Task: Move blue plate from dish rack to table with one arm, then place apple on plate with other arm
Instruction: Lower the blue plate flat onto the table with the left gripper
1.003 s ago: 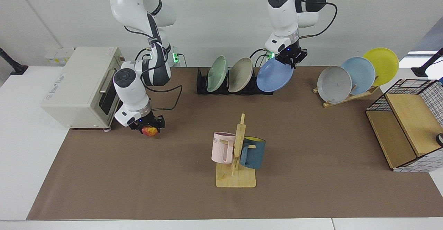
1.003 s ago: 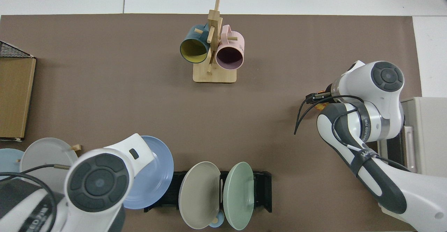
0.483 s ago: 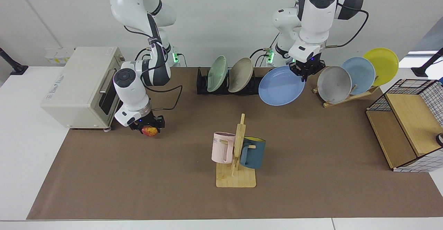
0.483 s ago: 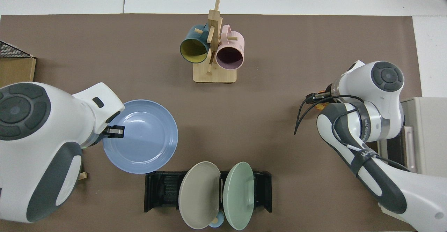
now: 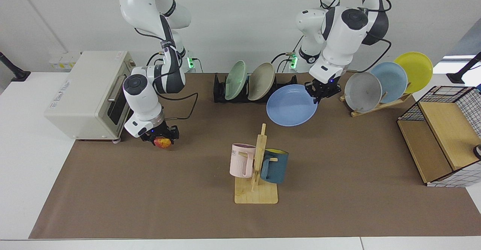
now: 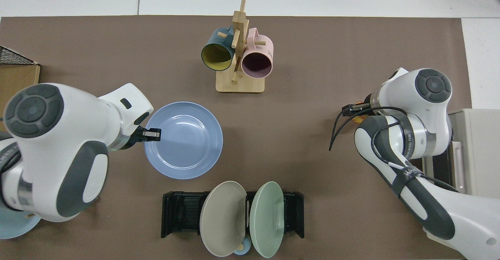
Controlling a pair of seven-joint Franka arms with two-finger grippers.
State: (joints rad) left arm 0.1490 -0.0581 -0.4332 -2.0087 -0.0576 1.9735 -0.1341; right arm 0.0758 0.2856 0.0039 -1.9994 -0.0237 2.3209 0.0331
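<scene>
The left gripper (image 6: 150,134) pinched the blue plate (image 6: 183,140) by its rim, face up over the table (image 6: 304,142), clear of the dish rack (image 6: 183,213). In that rack stood a beige plate (image 6: 222,217) and a green plate (image 6: 266,217), side by side. Across the table the right gripper (image 6: 353,110) hung low, a sliver of apple (image 6: 354,120) showing beneath it.

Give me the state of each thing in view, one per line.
blue plate: out of the rack, gripped at its rim, face up.
left gripper: shut on the plate.
apple: held beside the toaster oven.
right gripper: shut on the apple.
dish rack: holds two plates.
</scene>
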